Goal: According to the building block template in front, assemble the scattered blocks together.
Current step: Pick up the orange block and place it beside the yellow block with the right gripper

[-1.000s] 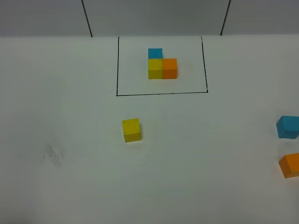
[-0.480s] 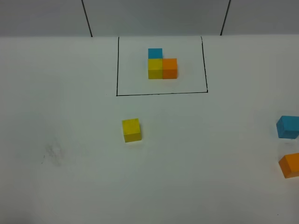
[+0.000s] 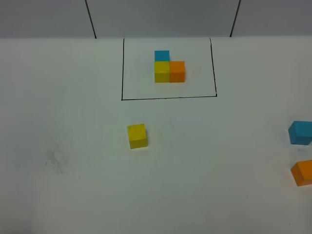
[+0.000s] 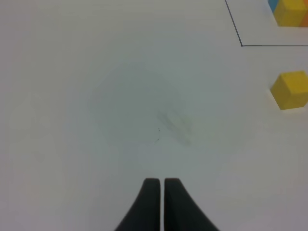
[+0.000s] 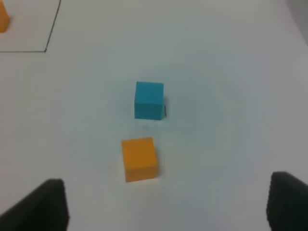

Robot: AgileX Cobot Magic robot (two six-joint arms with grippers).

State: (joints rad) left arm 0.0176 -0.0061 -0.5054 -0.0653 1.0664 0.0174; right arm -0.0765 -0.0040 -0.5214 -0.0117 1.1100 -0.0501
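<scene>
Starting on the left: the left gripper [image 4: 157, 192] hangs over bare white table [image 3: 73, 204], its two dark fingers pressed together with nothing between them. Just ahead of it the tabletop carries a faint grey smudge [image 3: 54, 161].

Moving right, there's the loose yellow cube [image 3: 137, 135], sitting alone on the table, outside the drawn frame and just in front of its near-left corner.

Now the only enclosure on show: the thin black rectangle [image 3: 168, 97] at the back middle of the table. Inside it sits the building block template [image 3: 169, 68], three cubes touching in an L, with blue at the back, yellow in front of it, and orange against the yellow's right side. The trio stands clear of the lines on every side.

Over to the far right edge: the light blue cube [image 3: 300, 132], and closer to the front, the orange cube [image 3: 302, 172], near each other but apart and both well outside the frame.

The right gripper [image 5: 167, 192] hovers above that pair, its fingers spread wide and holding nothing, with the orange cube nearer to it than the blue.
</scene>
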